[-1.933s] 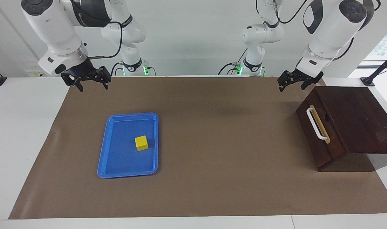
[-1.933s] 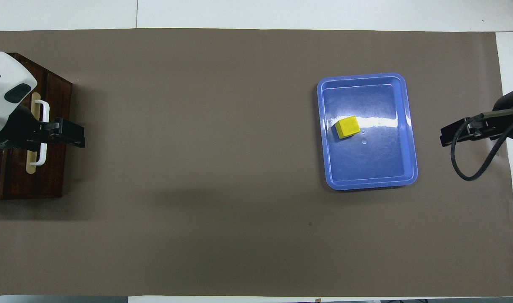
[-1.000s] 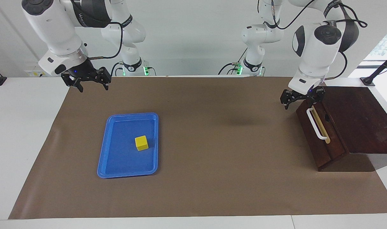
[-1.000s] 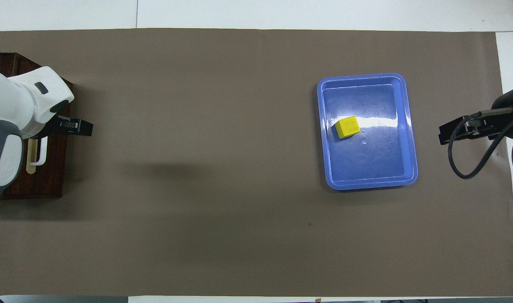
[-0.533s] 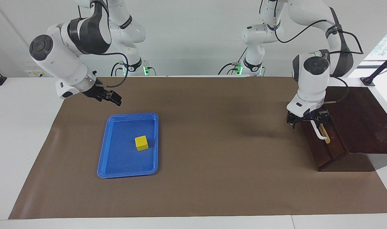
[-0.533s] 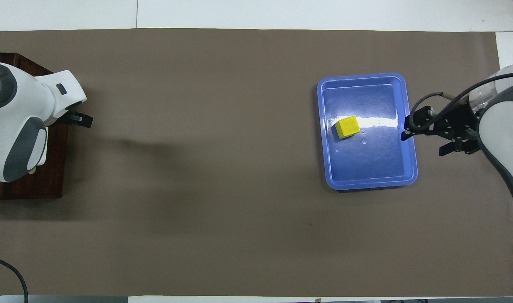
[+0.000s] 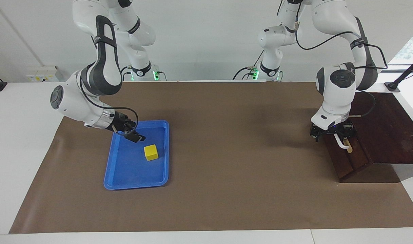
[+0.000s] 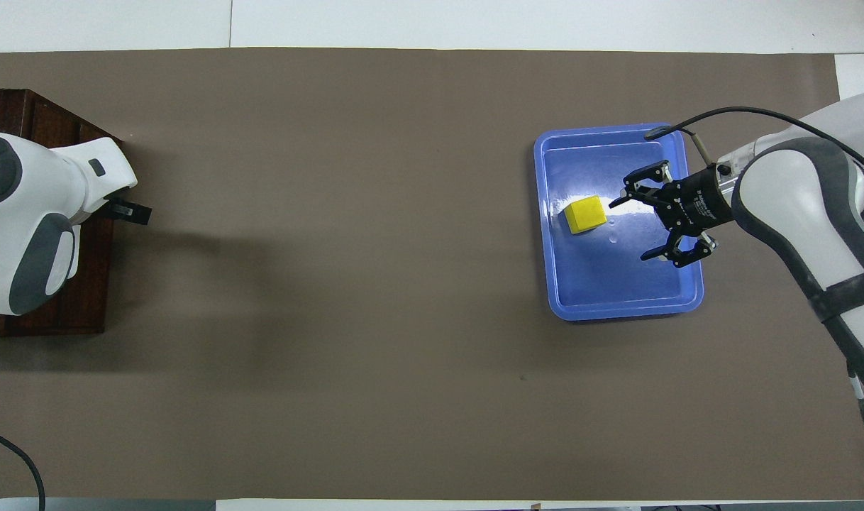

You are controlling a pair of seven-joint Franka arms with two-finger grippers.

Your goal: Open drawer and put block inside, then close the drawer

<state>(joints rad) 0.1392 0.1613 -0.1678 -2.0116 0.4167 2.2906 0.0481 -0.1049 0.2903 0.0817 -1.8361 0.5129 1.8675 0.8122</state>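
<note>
you have the small bright yellow cube block lying in the flat blue plastic tray, toward the right arm's end of the brown mat. your right gripper hangs low over the tray just beside the block, its two fingers spread wide with nothing between them; the block is not touched.

at the left arm's end stands your dark wooden box, its dark brown drawer front flush and closed. your left gripper is down at the white bar handle, around the handle's middle. its jaws stand apart, but you cannot tell from either view whether they touch the handle, since the wrist covers them from overhead.
</note>
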